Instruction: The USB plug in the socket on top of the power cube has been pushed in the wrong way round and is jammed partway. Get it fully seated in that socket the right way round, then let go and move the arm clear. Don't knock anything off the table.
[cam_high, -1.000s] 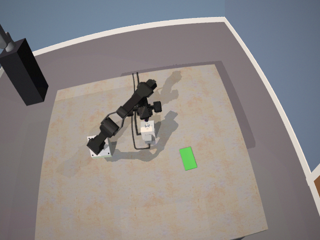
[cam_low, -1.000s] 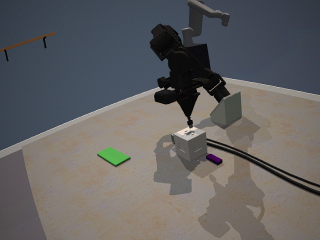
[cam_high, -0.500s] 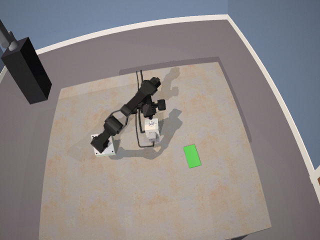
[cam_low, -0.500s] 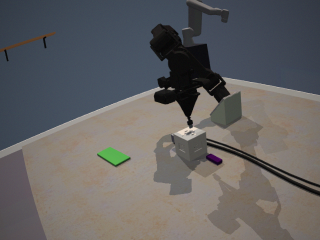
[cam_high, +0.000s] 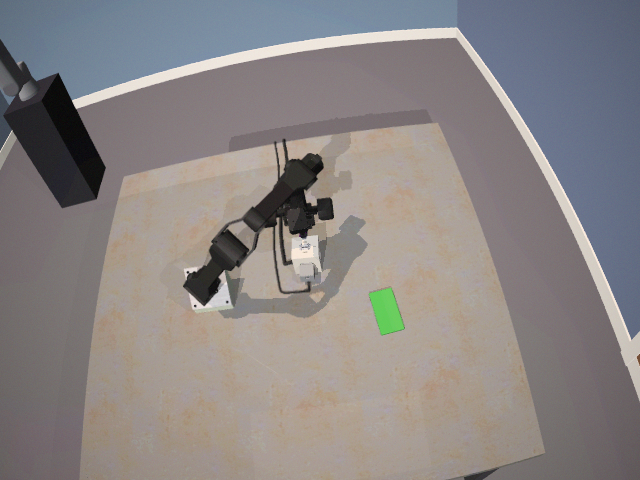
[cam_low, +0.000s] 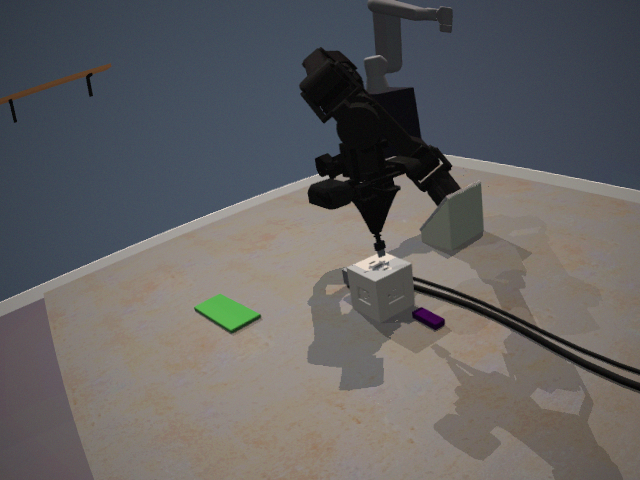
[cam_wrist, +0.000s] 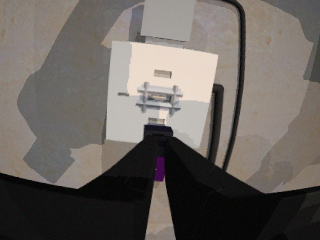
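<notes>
The white power cube (cam_high: 306, 256) (cam_low: 397, 291) (cam_wrist: 145, 57) stands on the table. The bracketed socket (cam_high: 305, 246) (cam_low: 378, 265) (cam_wrist: 159, 97) is on its top, with no plug seen in it. My gripper (cam_low: 378, 237) (cam_wrist: 160, 144) is shut on the USB plug and points down over the cube. The small dark USB plug (cam_low: 379, 245) (cam_wrist: 158, 131) has its metal end pointing down, just above the cube's top. In the wrist view the plug's body lies over the cube's near edge, off the socket's centre. The plug's metal end is hidden there, and which way round it is cannot be told.
A grey adapter (cam_high: 307, 270) (cam_wrist: 168, 20) sticks out of the cube's side. Black cables (cam_high: 279, 258) (cam_low: 496, 304) (cam_wrist: 241, 75) run beside the cube. A purple block (cam_low: 428, 318) (cam_wrist: 159, 170) lies close by. A green slab (cam_high: 386, 311) (cam_low: 227, 312) lies farther off.
</notes>
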